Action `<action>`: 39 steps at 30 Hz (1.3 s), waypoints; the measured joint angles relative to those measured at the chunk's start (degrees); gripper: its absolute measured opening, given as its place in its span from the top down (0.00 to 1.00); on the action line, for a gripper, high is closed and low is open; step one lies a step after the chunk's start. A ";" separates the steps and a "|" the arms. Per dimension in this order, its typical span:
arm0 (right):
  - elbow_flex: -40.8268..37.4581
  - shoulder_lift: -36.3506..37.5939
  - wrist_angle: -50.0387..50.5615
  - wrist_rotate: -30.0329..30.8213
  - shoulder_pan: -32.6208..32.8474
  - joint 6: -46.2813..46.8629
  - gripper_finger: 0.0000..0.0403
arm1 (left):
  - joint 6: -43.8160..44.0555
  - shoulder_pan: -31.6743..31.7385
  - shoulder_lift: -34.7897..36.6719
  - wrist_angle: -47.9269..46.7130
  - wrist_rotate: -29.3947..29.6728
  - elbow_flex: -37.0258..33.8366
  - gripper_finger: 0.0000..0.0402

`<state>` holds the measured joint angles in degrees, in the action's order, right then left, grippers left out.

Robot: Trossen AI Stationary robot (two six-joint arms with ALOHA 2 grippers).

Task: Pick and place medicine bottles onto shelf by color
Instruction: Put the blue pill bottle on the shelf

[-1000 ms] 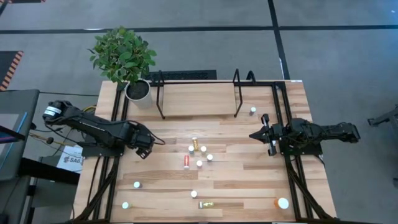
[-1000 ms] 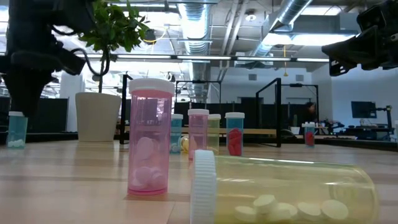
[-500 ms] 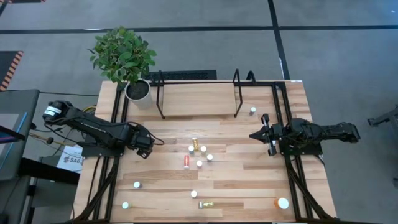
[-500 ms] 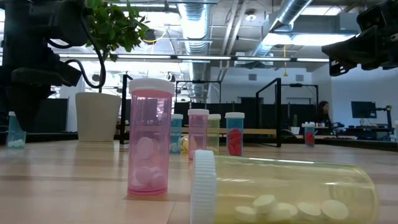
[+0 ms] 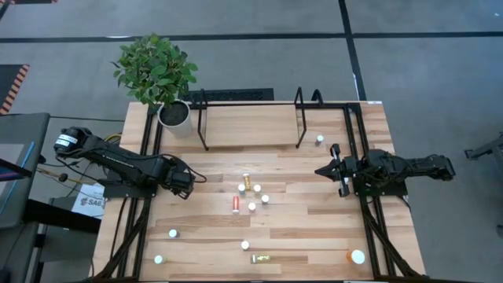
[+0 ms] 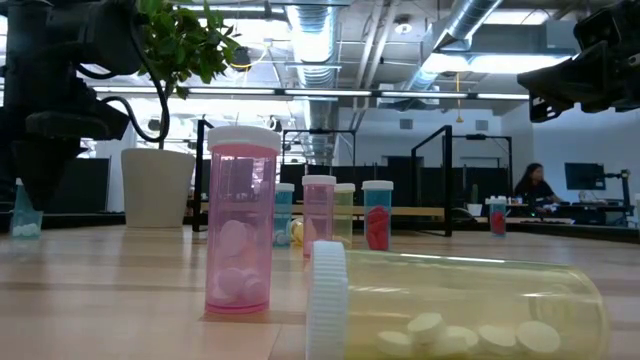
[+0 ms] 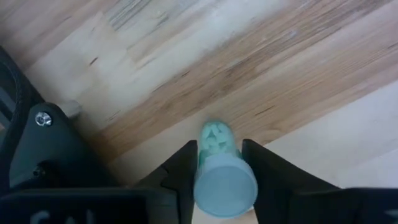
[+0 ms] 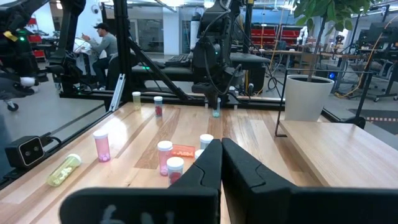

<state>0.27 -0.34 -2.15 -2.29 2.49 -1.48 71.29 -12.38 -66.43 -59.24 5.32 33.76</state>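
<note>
A small green medicine bottle (image 7: 217, 158) with a white cap stands upright on the plank table near its left edge. My left gripper (image 5: 184, 187) points down and is shut on it; in the low view the bottle (image 6: 24, 212) shows beside the dark finger. More bottles stand or lie mid-table (image 5: 251, 193), with others toward the near edge. The shelf (image 5: 251, 124), a light board in a black frame, stands at the far side. My right gripper (image 5: 321, 170) waits level at the right, shut on nothing. My left gripper pinches the green bottle's body just below the cap (image 7: 200, 149) between its two fingers (image 7: 184, 167), one on each side. The fingers come from above, pointing down. The bottle is upright with its base on the table (image 6: 22, 233).
A potted plant (image 5: 174, 114) stands at the shelf's left end. A red bottle (image 5: 235, 203) and a yellow one (image 5: 262, 258) lie on their sides. A larger orange bottle (image 5: 355, 256) is at the near right, and one bottle (image 5: 319, 140) stands by the shelf's right end.
My left gripper has sunk a little over the green bottle and its fingers have shut onto the bottle's sides. The bottle has stayed in place on the table.
</note>
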 joint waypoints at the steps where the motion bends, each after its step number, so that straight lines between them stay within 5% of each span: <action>1: -0.02 0.00 0.00 -0.01 0.01 0.00 0.94 | 0.06 0.00 0.00 0.08 -0.04 0.00 0.76; 17: -0.02 0.00 0.00 0.01 -0.01 0.00 0.94 | -5.19 5.03 -2.07 11.29 -0.78 10.19 0.75; 25: -0.02 0.00 0.00 0.01 -0.01 0.00 0.94 | -21.41 10.85 -18.29 9.42 -4.43 27.29 0.75; 39: -0.02 0.00 0.00 -0.01 -0.01 0.00 0.94 | -47.04 20.89 -42.62 -8.22 -4.00 60.66 0.75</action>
<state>0.25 -0.34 -2.15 -2.30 2.48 -1.48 24.25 8.51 -109.06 -67.46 1.32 94.42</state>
